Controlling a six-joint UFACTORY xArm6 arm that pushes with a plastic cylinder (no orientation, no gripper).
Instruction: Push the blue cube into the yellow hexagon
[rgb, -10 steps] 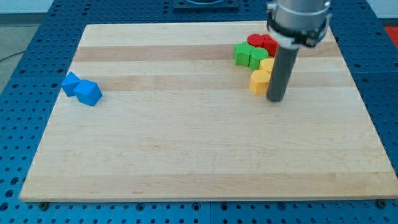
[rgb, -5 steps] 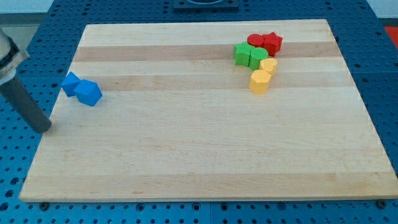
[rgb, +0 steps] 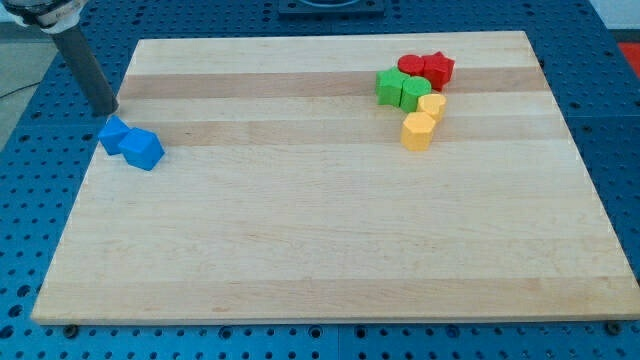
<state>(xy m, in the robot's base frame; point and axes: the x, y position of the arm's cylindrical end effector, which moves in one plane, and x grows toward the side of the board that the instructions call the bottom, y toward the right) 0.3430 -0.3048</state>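
Two blue blocks sit at the board's left edge: a blue cube (rgb: 141, 149) and a smaller blue block (rgb: 114, 133) touching it on its upper left. The yellow hexagon (rgb: 417, 131) lies at the view's upper right, far from the cube. My tip (rgb: 106, 108) rests at the board's left edge, just above the smaller blue block and apart from it. The rod rises toward the view's top left.
Above the yellow hexagon sit a small yellow block (rgb: 432, 105), two green blocks (rgb: 402, 90) and two red blocks (rgb: 427, 69), packed together. The wooden board (rgb: 320, 250) lies on a blue perforated table.
The rod left the yellow blocks, crossed to the view's left edge below the blue blocks, then moved up to just above them. No block has moved.
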